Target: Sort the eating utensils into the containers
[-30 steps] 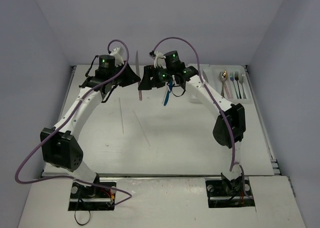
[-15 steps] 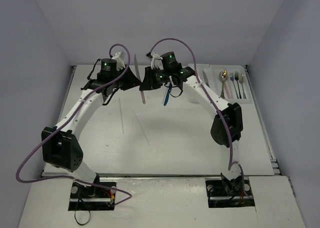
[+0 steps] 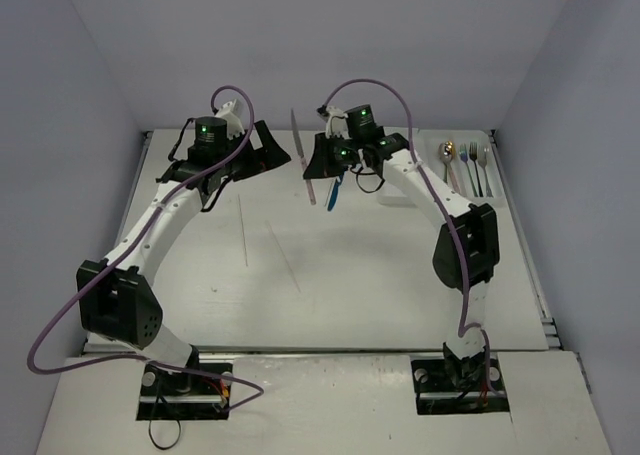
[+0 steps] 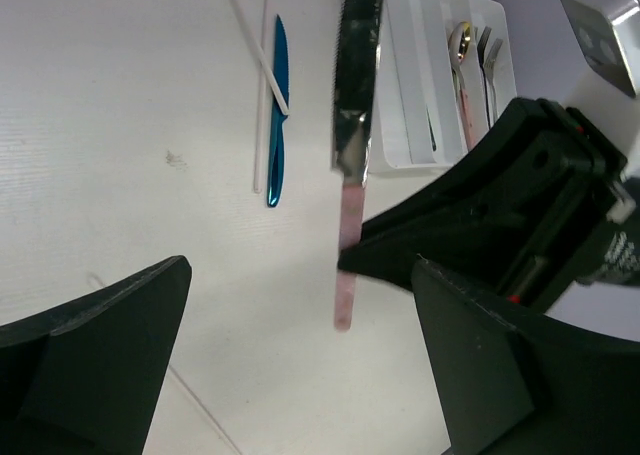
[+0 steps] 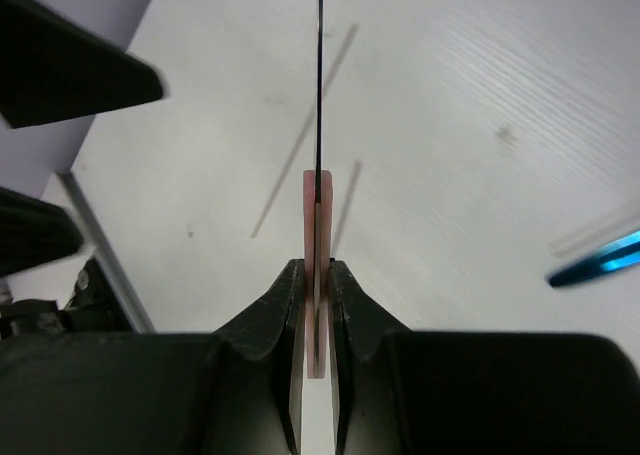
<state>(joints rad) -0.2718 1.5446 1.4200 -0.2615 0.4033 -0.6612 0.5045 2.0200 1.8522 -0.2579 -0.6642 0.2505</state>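
Observation:
My right gripper (image 3: 318,162) is shut on the pink handle of a silver-bladed knife (image 3: 302,147), which it holds in the air, blade pointing away. In the right wrist view the fingers (image 5: 286,297) pinch the handle (image 5: 316,225) edge-on. My left gripper (image 4: 300,275) stands open just left of the knife (image 4: 355,85), touching nothing. A blue utensil (image 3: 336,189) lies on the table under the right gripper, with a pale stick (image 4: 262,95) across it. The white tray (image 3: 496,180) at the back right holds a gold spoon (image 3: 447,153) and forks.
Two thin pale sticks (image 3: 243,231) (image 3: 284,257) lie on the table left of centre. The two grippers are close together above the back middle of the table. Grey walls enclose the table on three sides.
The left gripper has opened and let go of the knife. The right gripper, shut on the handle, has carried the knife a little to the right.

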